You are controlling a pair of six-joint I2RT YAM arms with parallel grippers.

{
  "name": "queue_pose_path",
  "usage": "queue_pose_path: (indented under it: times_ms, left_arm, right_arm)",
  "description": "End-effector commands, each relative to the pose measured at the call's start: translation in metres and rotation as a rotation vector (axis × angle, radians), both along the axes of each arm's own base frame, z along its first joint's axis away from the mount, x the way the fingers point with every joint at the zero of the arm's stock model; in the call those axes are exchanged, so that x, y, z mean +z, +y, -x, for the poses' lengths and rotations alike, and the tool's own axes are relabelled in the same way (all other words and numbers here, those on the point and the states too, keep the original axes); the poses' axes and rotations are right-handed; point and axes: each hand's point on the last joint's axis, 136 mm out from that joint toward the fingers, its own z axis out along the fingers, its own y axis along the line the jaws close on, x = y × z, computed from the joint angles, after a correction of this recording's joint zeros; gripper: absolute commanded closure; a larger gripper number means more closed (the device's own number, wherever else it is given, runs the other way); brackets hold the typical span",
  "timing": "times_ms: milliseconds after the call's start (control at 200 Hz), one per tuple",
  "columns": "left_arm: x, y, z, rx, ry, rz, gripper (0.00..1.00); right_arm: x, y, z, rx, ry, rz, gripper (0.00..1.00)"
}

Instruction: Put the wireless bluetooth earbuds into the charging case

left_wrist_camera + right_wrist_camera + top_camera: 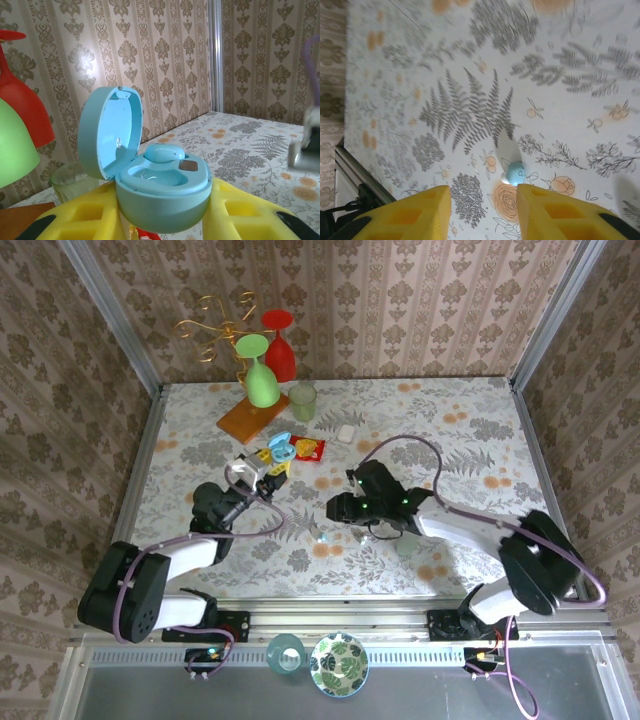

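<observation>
Two arms work over a flowery table [450,430]. The back corner is pretty cluttered: gold wire stand [212,325], red goblet [281,352] and green goblet [262,382] both upside down, a wooden board [245,422], a pale green tumbler [303,400] and some colourful packets [296,448]. All of that sits well apart from the right gripper [482,212], which hangs over the cloth, jaws apart with nothing in them. The left gripper [165,222] is clamped on the charging case [165,197], lid flipped up, with the goblets and tumbler just behind it. One earbud [165,151] sits in the far socket and the near socket is empty. The other earbud [514,172] lies on bare cloth just beyond the right gripper's gap.
</observation>
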Motion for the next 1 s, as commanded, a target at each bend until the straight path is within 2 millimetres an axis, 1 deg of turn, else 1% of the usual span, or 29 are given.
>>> queue_pose_path:
  times_ms: [0, 110, 350, 580, 855, 995]
  left_arm:
    - [0.015, 0.004, 0.006, 0.006, -0.072, 0.01, 0.74]
    - [0.017, 0.003, 0.009, -0.006, -0.075, 0.013, 0.74]
    - [0.014, 0.003, 0.01, -0.011, -0.07, 0.009, 0.74]
    - [0.015, 0.003, 0.011, -0.013, -0.069, 0.013, 0.74]
    - [0.015, 0.003, 0.01, -0.008, -0.069, 0.014, 0.74]
    - [0.015, 0.003, 0.01, -0.008, -0.069, 0.014, 0.74]
  right_arm:
    - [-0.007, 0.017, 0.005, -0.002, 0.108, -0.052, 0.63]
    - [-0.026, 0.025, 0.008, 0.014, 0.16, -0.049, 0.63]
    - [-0.054, 0.034, 0.011, 0.022, 0.229, -0.043, 0.66]
    - [-0.063, 0.04, 0.013, 0.047, 0.268, -0.053, 0.69]
    - [-0.072, 0.043, 0.016, 0.07, 0.295, -0.048, 0.7]
    - [-0.082, 0.042, 0.017, 0.074, 0.313, -0.025, 0.7]
